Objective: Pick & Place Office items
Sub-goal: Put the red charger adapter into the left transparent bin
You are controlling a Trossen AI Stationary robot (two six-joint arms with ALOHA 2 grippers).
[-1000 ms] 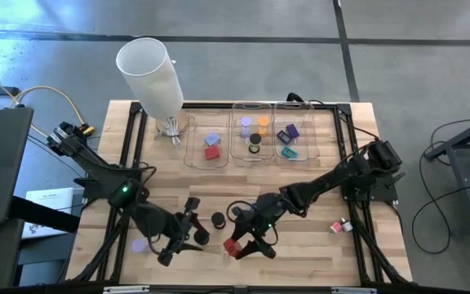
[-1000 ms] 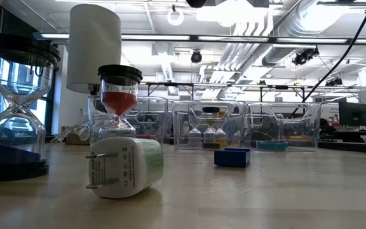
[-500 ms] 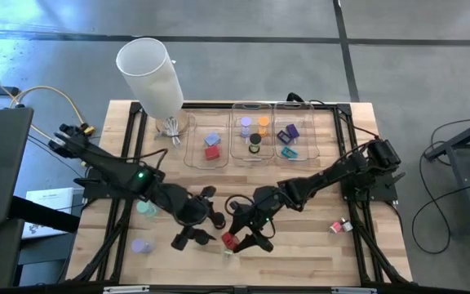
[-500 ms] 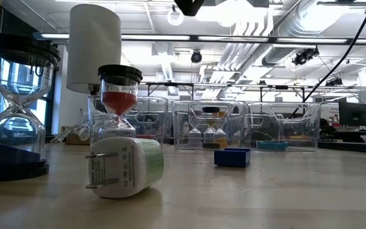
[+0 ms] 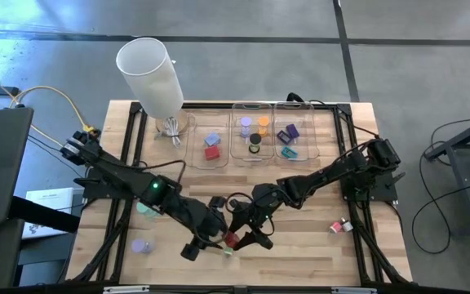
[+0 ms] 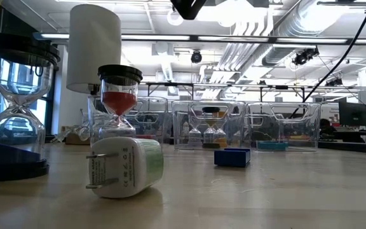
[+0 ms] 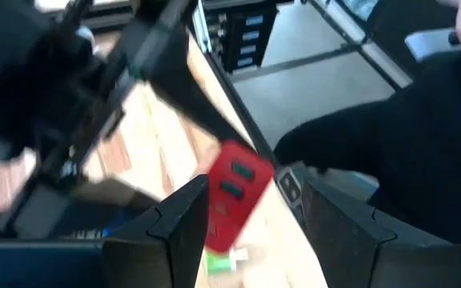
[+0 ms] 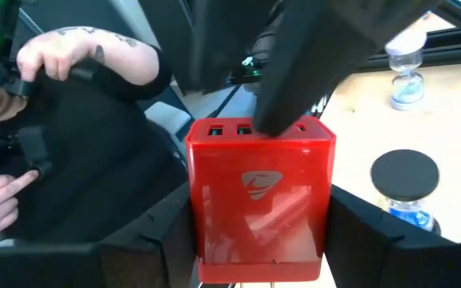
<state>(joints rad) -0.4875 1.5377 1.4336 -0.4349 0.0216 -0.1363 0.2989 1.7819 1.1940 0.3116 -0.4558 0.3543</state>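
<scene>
The step in hand looks like a pick just made, or a hand-over between arms: near the table's front edge the right gripper [image 8: 260, 244] pinches a red block [image 8: 260, 210] between its fingers, the block upright and well off the wood, I judge. The left gripper [image 7: 258, 220] sits just beside it with its fingers spread, and in its wrist view the block shows in the gap between them; I cannot tell whether it touches them. From above, the two grippers meet at the block [image 5: 229, 239], almost nose to nose. Next, either the left fingers must close squarely on the block before the right lets go, or the left must back off so the right can carry it to a tray [image 5: 251, 105] at the far edge. Either way the arms are crowded, and a bump could knock the block loose. The table [image 5: 300, 253] is pale wood in a dark frame. Three clear trays at the back already hold several pieces, a white cylinder [image 5: 149, 73] stands at the far left corner, and a lavender cap [image 5: 141, 245] and a pink piece [image 5: 337, 226] lie loose. The low view shows a plug [image 6: 124, 166], a blue block [image 6: 232, 156] and an hourglass [image 6: 119, 102]. Beyond is a workshop with grey floor, ceiling pipes and lights — and a person in dark clothes, one hand [image 8: 50, 56] raised.
</scene>
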